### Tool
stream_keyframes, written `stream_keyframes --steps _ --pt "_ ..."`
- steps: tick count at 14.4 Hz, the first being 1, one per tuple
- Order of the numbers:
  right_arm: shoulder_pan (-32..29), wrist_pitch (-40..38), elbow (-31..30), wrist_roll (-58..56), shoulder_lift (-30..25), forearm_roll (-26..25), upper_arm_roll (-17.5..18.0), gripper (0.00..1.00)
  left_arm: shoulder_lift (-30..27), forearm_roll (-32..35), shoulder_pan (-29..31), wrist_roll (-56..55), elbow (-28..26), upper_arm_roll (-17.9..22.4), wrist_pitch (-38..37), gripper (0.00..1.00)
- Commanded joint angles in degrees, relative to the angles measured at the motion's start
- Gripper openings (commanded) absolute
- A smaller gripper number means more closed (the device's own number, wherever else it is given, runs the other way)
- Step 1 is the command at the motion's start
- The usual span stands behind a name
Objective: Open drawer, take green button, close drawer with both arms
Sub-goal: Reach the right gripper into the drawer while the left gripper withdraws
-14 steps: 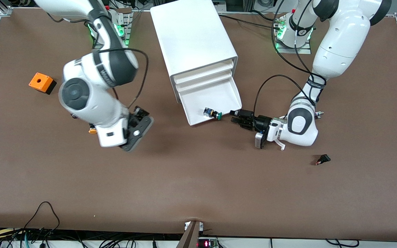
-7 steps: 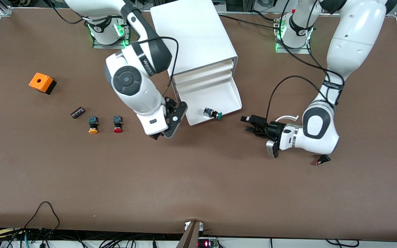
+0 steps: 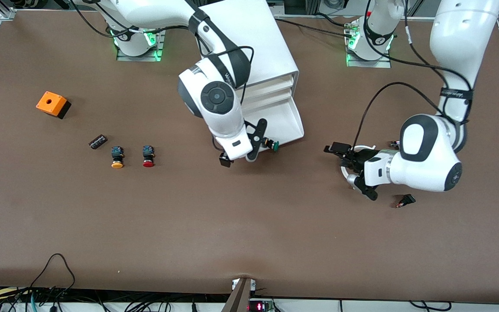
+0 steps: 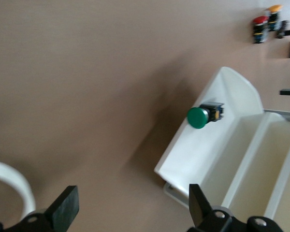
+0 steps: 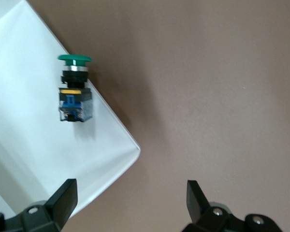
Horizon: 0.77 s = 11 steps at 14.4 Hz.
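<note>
Brown table [image 3: 249, 225]: button [image 3: 271, 144] in drawer [image 3: 290, 123] beside right jaws [image 3: 241, 157] (both spread, empty).

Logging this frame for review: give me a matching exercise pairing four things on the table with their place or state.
Things:
1. green button
2. lowest drawer
3. right gripper
4. left gripper

Places or states:
A. pulled out of the cabinet
B. open, over the drawer's front corner
C. lying at the drawer's front edge
D. open, over bare table toward the left arm's end

Pairs: 1-C, 2-A, 3-B, 4-D
</note>
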Motion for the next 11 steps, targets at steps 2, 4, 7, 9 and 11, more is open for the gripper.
stream_keyframes --steps 2,4,7,9,11 --pt "0.3 -1.1 2.1 0.2 2.5 -0.4 1.0 1.00 -7.5 16.0 -0.6 -10.6 0.9 -0.4 -1.4 1.00" --pt "1.2 -0.2 2.2 1.8 3.7 -0.4 1.1 1.00 -10.0 26.5 -1.1 -13.1 2.8 -0.8 -1.7 1.00" --pt "2.9 0.7 4.9 4.7 5.7 -0.4 1.1 1.00 -10.5 35.9 -1.2 -13.4 8.1 -1.2 -5.8 1.00" --pt "3.3 0.7 5.0 4.9 5.9 -0.4 1.3 1.00 -11.1 38.1 -1.1 -13.7 11.4 -1.1 -7.3 1.00" --pt "4.0 0.2 5.0 5.0 5.9 -0.6 2.1 1.00 -11.9 38.0 -1.1 -15.4 13.5 -0.8 -7.4 1.00"
